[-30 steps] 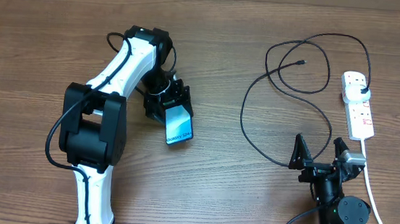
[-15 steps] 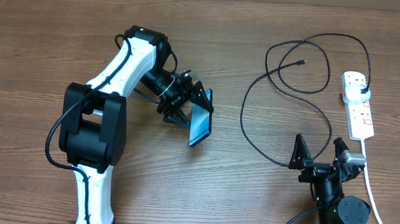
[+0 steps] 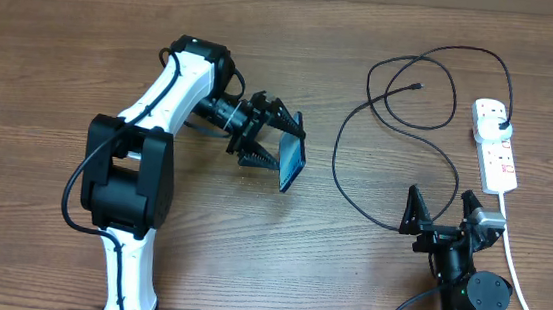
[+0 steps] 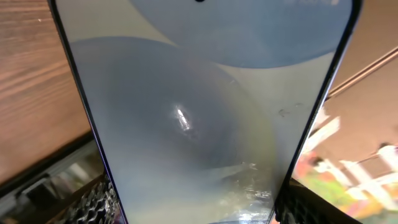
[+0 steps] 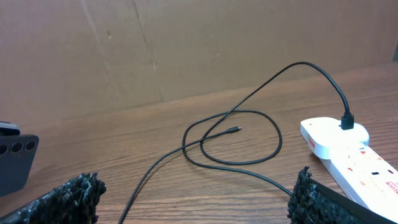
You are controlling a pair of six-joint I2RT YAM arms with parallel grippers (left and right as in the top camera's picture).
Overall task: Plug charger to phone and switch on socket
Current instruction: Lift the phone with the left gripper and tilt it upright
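One phone (image 3: 292, 163) (tilted, off table) clenched in left pincer (image 3: 279, 151); right pincer (image 3: 441, 212) spread wide near charger (image 3: 335, 150).

The teal-screened phone (image 3: 292, 163) is tilted on edge; the black charger (image 3: 335, 150) lies looped, plugged into the white socket (image 3: 498, 160)

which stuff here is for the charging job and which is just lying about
For the job:
phone, gripped in the left tool
charger
socket

Just there:
wooden table
cardboard wall
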